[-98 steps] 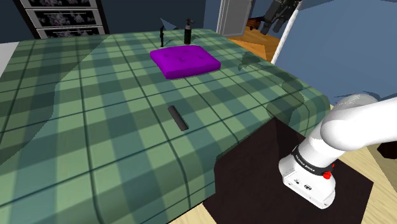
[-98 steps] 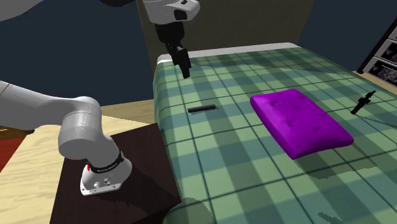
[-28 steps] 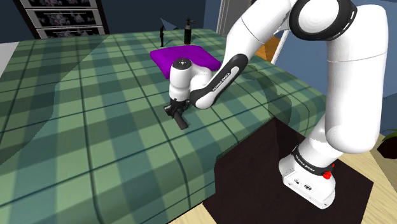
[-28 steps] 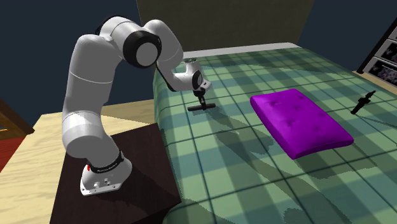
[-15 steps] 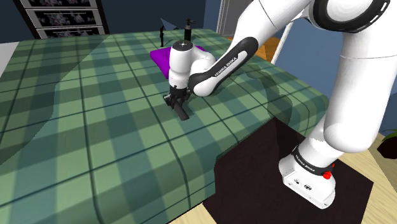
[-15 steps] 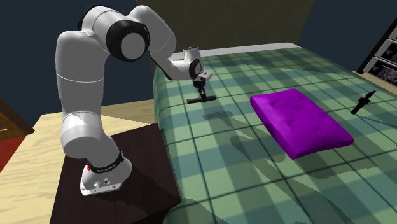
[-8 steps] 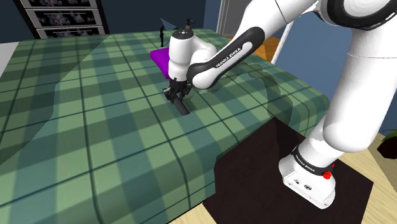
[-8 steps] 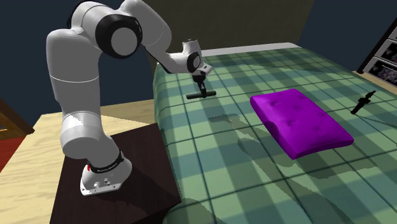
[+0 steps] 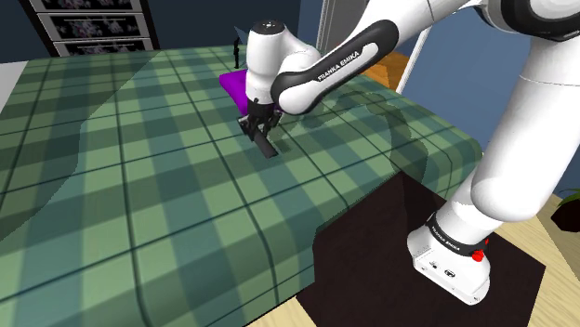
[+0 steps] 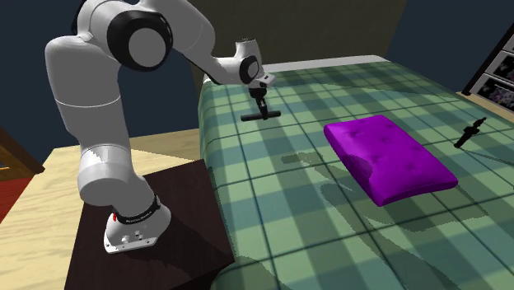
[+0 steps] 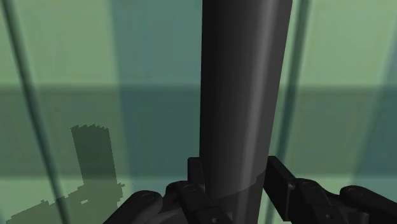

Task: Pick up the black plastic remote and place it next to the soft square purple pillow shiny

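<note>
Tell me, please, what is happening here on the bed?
The robot's black gripper is shut on the black remote, holding it in the air above the green plaid bedcover. The purple pillow lies farther along it, so placing the remote beside the pillow is not yet done.

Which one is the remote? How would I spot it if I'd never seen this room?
Find the big bed with the green checked cover and the purple pillow on it. Over that cover, the white arm's black jaws clasp the remote. It is a long, thin black bar held above the cover, unlike the small black object beyond the pillow.
</note>
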